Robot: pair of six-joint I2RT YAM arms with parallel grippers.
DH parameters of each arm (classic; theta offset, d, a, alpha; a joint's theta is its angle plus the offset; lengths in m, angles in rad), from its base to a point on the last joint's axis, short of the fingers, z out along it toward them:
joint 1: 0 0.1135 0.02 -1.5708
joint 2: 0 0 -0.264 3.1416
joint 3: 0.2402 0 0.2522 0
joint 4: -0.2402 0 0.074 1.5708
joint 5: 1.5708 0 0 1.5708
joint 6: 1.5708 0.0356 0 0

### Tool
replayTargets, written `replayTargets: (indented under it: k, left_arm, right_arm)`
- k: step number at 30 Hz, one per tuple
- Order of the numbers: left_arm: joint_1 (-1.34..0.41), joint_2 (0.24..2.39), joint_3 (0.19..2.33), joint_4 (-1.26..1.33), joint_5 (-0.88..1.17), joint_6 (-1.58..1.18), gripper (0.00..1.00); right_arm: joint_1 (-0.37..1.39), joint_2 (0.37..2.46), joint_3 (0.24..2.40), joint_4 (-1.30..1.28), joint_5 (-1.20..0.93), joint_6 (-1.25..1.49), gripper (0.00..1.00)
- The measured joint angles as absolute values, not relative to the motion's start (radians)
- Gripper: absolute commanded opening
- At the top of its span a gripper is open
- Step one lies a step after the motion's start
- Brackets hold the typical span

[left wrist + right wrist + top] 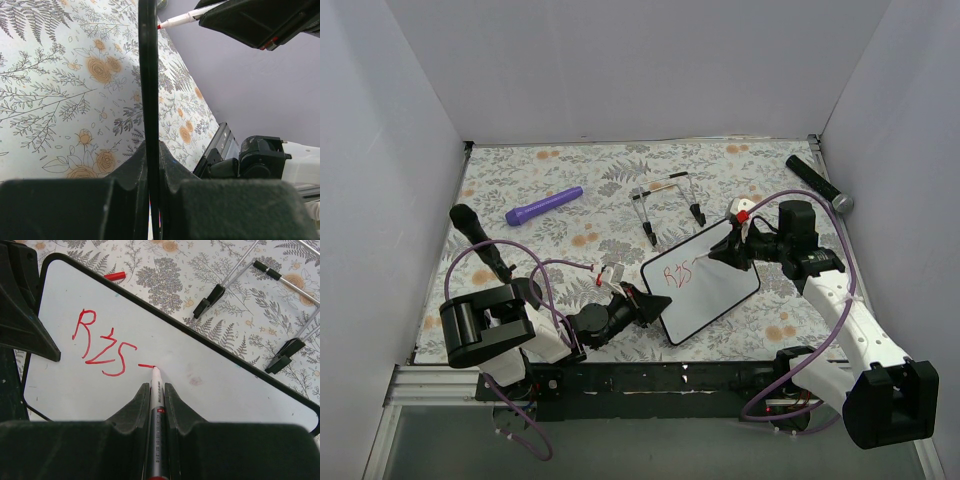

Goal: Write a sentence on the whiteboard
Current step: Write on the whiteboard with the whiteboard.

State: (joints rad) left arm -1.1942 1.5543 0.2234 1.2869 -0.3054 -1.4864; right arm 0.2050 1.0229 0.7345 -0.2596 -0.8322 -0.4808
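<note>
My right gripper [152, 390] pinches the slim red marker pen [156, 410], left gripper [150, 150] pinches the black-rimmed white whiteboard [75, 390]; the red handwritten sentence [102, 345], upper left, is barely begun (most words left)

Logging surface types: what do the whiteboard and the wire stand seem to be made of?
Whiteboard: smooth white panel, probably coated plastic; red lettering sits crisp on it, black rim likely plastic. Wire stand: thin silvery rods, likely metal, with matte black tips, perhaps rubber.
</note>
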Motion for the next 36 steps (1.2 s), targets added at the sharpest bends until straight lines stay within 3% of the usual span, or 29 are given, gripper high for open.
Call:
replayTargets:
  k: [36]
  left_arm:
    - [-1.194, 1.558, 0.223, 1.29, -0.306, -1.482, 0.0]
  right_arm:
    - [0.229, 1.042, 0.735, -0.236, -0.9, -0.506, 0.01]
